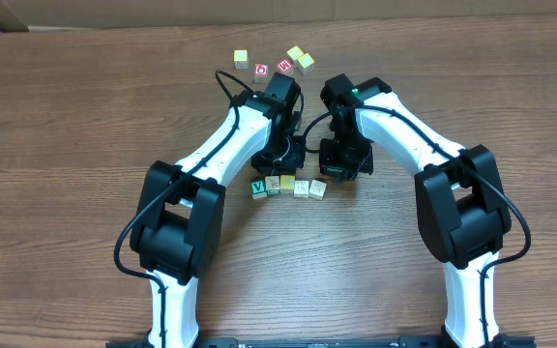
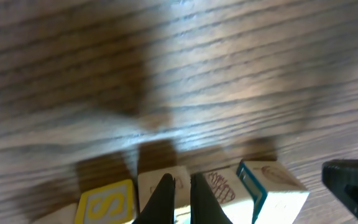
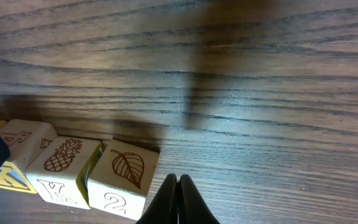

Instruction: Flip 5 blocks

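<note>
A row of several wooden blocks point(image 1: 287, 186) lies between the two arms. My left gripper point(image 1: 284, 155) hovers just behind the row. In its wrist view the left gripper point(image 2: 181, 184) has its fingers almost together with nothing between them, over a plain block point(image 2: 157, 178) that lies between a yellow S block point(image 2: 104, 205) and a pineapple block point(image 2: 221, 186). My right gripper point(image 1: 342, 164) stands at the row's right end. In its own view the right gripper point(image 3: 178, 185) is shut and empty, just right of the leaf block point(image 3: 124, 176).
Several more loose blocks point(image 1: 284, 64) lie at the back of the table, beyond both arms. A blue-edged block point(image 2: 272, 186) ends the row in the left wrist view, with the right gripper's black body point(image 2: 353, 183) close beside it. Bare wood lies in front of the row.
</note>
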You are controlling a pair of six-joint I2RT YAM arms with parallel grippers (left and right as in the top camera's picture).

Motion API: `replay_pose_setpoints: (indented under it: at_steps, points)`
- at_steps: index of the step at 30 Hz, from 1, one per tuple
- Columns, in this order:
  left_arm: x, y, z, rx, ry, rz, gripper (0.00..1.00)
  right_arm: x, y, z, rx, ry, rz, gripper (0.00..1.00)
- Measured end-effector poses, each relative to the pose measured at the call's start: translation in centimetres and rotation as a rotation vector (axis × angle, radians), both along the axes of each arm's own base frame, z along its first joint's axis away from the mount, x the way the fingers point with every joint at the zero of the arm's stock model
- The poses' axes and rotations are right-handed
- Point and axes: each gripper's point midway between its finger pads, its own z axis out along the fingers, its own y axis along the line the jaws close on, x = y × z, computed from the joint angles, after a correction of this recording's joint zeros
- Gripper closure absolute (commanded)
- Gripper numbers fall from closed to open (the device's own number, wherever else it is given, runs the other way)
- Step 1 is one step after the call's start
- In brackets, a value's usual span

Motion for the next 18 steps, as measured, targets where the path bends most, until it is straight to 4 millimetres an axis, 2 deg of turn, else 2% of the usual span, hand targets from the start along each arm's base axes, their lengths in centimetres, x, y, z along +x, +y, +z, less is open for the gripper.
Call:
replay_pose_setpoints:
  at_steps: [5,14,18]
  points:
    - [-0.6,0.3,-0.1,0.011,0.024,0.0,0.96,-0.1,-0.1,0.0,-0.003,0.006,0.0,0.96]
    - [-0.4,0.3,0.0,0.008,0.017,0.002,0.96,-0.2,-0.1,0.0,-0.005,0.01,0.0,0.96]
    - [0.9,0.4,1.6,-0.003,-0.007,0.023,0.96,-0.4,-0.2,0.6,-0.011,0.021,0.003,0.96]
